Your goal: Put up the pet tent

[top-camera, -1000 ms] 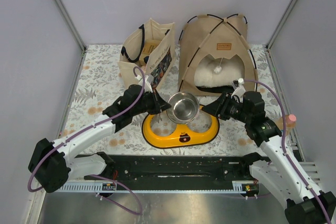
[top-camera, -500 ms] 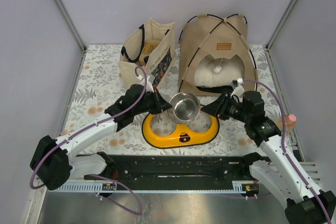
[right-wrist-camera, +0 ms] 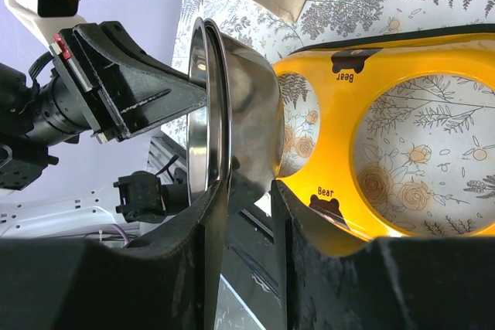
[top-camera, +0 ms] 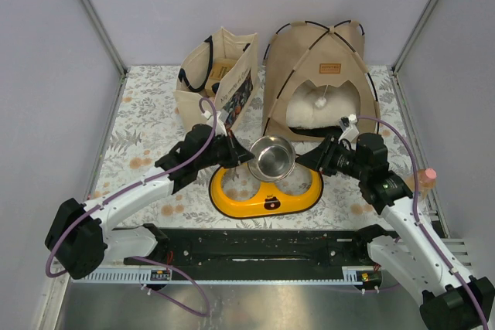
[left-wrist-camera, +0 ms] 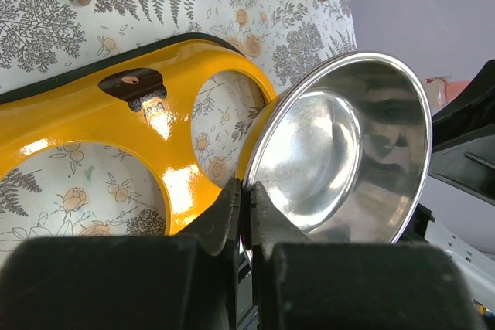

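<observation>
Tent (top-camera: pixel 317 75) is standing at the back of the table (top-camera: pixel 147 125), right of centre; tan canvas, dome shape, thin black poles arching over it, arched doorway facing the arms; small brown label over the door, white pompom (top-camera: pixel 321 100) hanging on a string in the opening; fluffy cream pillow (top-camera: pixel 308 117) is lying inside. Beige cloth bag (top-camera: pixel 220 79) w/ black handles is standing just left of the tent. Tabletop is showing a grey floral print.

In front of the tent, a glossy yellow plastic bowl stand (top-camera: pixel 267 191) w/ two round holes and a black edge is lying flat. A shiny round steel bowl (top-camera: pixel 271 158) is hanging over it, tilted up on edge betw. the two arms.

Left claw (top-camera: pixel 246 158) is pinching the bowl's thin rim, jaws closed tight on it, as the left wrist view is showing (left-wrist-camera: pixel 246 191). Right claw (top-camera: pixel 303 161) is sitting at the opp. side of the bowl; in the right wrist view (right-wrist-camera: pixel 249 191) its jaws are standing partway apart, one finger at the rim and one at the outer wall; can't tell if the pads are actually pressing on it. Neither claw is touching the tent.
</observation>
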### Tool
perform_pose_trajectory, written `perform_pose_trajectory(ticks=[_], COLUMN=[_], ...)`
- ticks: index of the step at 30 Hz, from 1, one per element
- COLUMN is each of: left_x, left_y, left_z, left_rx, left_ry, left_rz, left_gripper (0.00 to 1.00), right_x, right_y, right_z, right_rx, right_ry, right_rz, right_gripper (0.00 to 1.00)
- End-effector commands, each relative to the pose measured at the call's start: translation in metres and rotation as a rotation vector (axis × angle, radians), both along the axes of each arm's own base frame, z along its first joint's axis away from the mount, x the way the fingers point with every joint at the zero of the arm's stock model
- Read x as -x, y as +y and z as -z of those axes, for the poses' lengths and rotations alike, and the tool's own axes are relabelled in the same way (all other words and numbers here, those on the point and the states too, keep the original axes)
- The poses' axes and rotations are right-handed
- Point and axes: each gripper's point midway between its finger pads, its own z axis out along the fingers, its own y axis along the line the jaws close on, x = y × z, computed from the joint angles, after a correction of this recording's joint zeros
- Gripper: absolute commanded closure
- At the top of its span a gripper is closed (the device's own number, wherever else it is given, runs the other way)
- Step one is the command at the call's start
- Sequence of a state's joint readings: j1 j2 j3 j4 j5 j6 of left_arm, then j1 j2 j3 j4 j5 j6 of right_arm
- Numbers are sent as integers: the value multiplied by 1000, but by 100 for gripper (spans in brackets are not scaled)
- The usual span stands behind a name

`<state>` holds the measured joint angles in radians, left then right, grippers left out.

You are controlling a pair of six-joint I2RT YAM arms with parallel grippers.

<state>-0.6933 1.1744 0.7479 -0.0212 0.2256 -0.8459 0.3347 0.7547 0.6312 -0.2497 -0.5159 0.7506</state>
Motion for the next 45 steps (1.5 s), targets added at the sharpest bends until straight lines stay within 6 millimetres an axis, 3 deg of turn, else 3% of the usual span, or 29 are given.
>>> perform_pose_trajectory(ticks=[1,11,18,26,29,34,38,42,45], left_x=[-2,4,10,17,21,16,10,3,2], left_y=[-15,-27,-41,-62,-69,-68,-59,-50,-48], left_z=[-24,-27,-27,-27,-25,-12,-4,7,17], left_rx=[98,117,129,172,180,118,57,-12,-38], left_ry=[-56,-74,-88,-98,-100,-90,-104,-99,-84], left_rz=[40,82,141,203,226,194,153,108,101], left_gripper=[100,100,100,100,100,100,89,80,78], right_x=[-2,-3,-6,-1,-1,-5,-10,-11,-14], right_y=[6,11,3,14,16,5,-5,-2,-1], right_z=[3,21,49,73,75,78,74,72,74], right_rx=[-12,37,215,328,355,406,431,415,412], right_ry=[-11,13,27,35,24,18,-14,-30,-40], right_rz=[-25,-43,-23,-70,-76,-20,31,29,33], right_gripper=[63,63,63,64,73,100,100,100,100])
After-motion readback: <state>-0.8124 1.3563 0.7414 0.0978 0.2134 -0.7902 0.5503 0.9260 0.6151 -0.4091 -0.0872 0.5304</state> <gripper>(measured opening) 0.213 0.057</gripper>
